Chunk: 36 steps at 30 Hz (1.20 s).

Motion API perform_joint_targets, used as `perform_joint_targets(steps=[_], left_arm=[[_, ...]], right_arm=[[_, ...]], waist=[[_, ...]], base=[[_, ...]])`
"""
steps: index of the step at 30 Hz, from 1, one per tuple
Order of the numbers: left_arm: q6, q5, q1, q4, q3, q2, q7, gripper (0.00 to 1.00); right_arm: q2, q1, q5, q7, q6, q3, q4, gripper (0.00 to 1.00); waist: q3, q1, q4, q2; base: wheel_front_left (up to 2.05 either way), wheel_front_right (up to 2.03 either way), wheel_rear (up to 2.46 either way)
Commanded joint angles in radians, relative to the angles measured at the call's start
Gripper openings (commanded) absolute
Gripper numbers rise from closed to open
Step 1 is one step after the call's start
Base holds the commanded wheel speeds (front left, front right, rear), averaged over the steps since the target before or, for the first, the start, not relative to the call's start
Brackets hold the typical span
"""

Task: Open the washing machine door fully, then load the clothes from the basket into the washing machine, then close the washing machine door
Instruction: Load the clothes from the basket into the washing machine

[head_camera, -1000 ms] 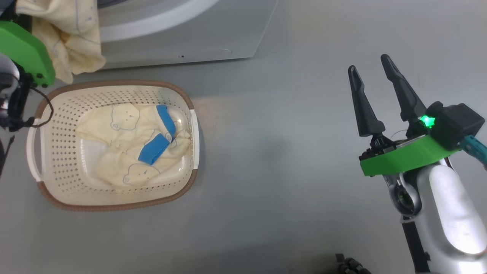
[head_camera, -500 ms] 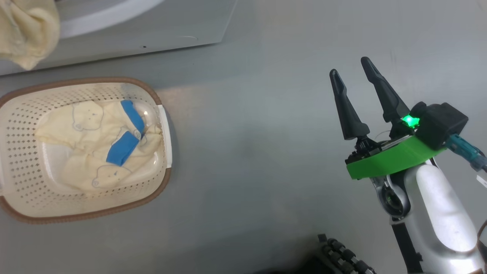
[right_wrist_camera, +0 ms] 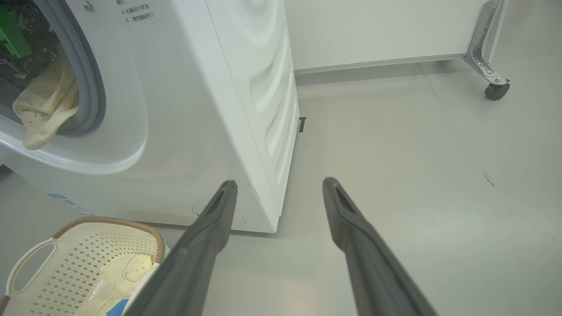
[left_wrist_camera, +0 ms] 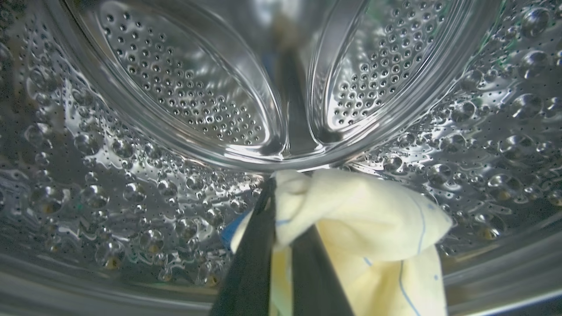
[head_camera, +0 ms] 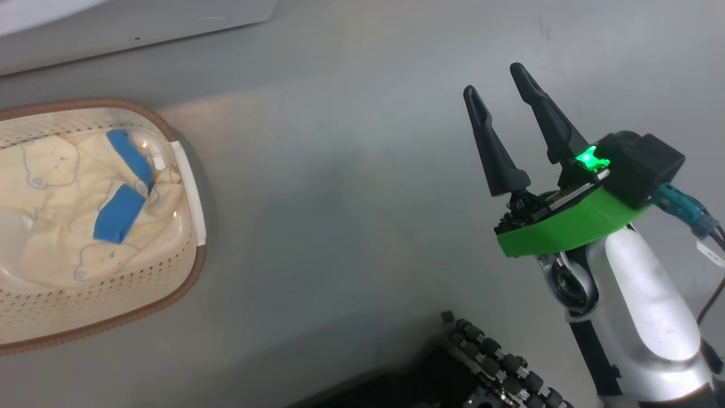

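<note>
We find the basket [head_camera: 190, 192] cut off by the head view's left edge, the washing machine [head_camera: 141, 22] cropped there to a strip at the top, the print [right_wrist_camera: 136, 13] on its front too small for us to read, and the left gripper [left_wrist_camera: 283, 219] blurred, one tip hidden under the clothes [left_wrist_camera: 373, 219].

Cream-yellow clothes [left_wrist_camera: 364, 224], blue-lined, are being pictured at the tip of the left gripper [left_wrist_camera: 283, 206] against a silver, hole-dotted drum [left_wrist_camera: 184, 83]; a cream, perforated, brown-rimmed basket [head_camera: 113, 300] is being shown left of the right gripper [head_camera: 493, 79].

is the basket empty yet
Not empty: cream clothes with blue bands lie inside the basket, seen in the head view.
</note>
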Motion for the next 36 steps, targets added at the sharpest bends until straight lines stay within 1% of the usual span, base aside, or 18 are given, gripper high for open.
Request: perform_joint_targets(steps=[1,4,7,9,13,18,23,28,29,30,31,36], left_arm=[[-0.001,0.03,-0.071,-0.01,0.029,0.067,-0.041,0.0],[0.003,0.058,-0.124,0.015,0.027,0.063,-0.109,0.0],[0.012,0.096,-0.174,0.032,0.021,0.06,-0.202,0.0],[0.008,0.128,-0.21,0.033,0.009,0.059,-0.27,0.0],[0.004,0.169,-0.26,0.055,-0.005,0.048,-0.324,0.0],[-0.004,0.15,-0.252,0.149,-0.002,0.029,-0.325,0.0],[-0.015,0.085,-0.239,0.249,0.02,-0.009,-0.257,0.0],[-0.021,0.033,-0.231,0.313,0.042,-0.034,-0.204,0.0],[-0.022,0.026,-0.228,0.322,0.044,-0.038,-0.2,0.1],[-0.02,0.021,-0.222,0.331,0.045,-0.042,-0.196,0.28],[-0.018,0.015,-0.217,0.339,0.047,-0.047,-0.193,1.0],[-0.015,-0.016,-0.166,0.372,0.058,-0.076,-0.202,1.0]], right_arm=[[-0.005,0.005,0.012,-0.009,-0.003,0.022,-0.031,1.0],[-0.005,0.002,0.02,-0.009,-0.003,0.03,-0.034,1.0],[-0.005,0.001,0.025,-0.009,-0.003,0.034,-0.037,1.0],[-0.005,0.001,0.029,-0.009,-0.003,0.035,-0.038,1.0],[-0.005,0.0,0.035,-0.009,-0.003,0.036,-0.04,1.0],[-0.005,-0.002,0.04,-0.009,-0.003,0.038,-0.04,1.0],[-0.005,-0.008,0.037,-0.009,-0.003,0.034,-0.036,1.0],[-0.005,-0.016,0.036,-0.009,-0.003,0.034,-0.028,1.0],[-0.005,-0.017,0.036,-0.009,-0.003,0.034,-0.026,1.0],[-0.005,-0.017,0.035,-0.009,-0.003,0.033,-0.024,1.0],[-0.005,-0.016,0.034,-0.009,-0.003,0.032,-0.021,1.0],[-0.005,-0.012,0.026,-0.009,-0.003,0.016,-0.013,1.0]], waist=[[0.029,-0.0002,-0.025,0.0],[0.044,-0.0002,-0.036,0.0],[0.051,-0.0002,-0.043,0.0],[0.055,-0.0002,-0.048,0.0],[0.065,-0.0002,-0.05,0.0],[0.072,-0.0002,-0.046,0.0],[0.076,-0.0002,-0.037,0.0],[0.075,-0.0002,-0.033,0.0],[0.073,-0.0002,-0.032,0.0],[0.07,-0.0002,-0.031,0.0],[0.066,-0.0002,-0.029,0.0],[0.037,-0.0002,-0.014,0.0]], base=[[0.0,0.0,0.0],[0.0,0.0,0.0],[0.0,0.0,0.0],[0.0,0.0,0.0],[0.0,0.0,0.0],[0.0,0.0,0.0],[0.0,0.0,0.0],[0.0,0.0,0.0],[0.0,0.0,0.0],[0.0,0.0,0.0],[0.0,0.0,0.0],[0.0,0.0,0.0]])
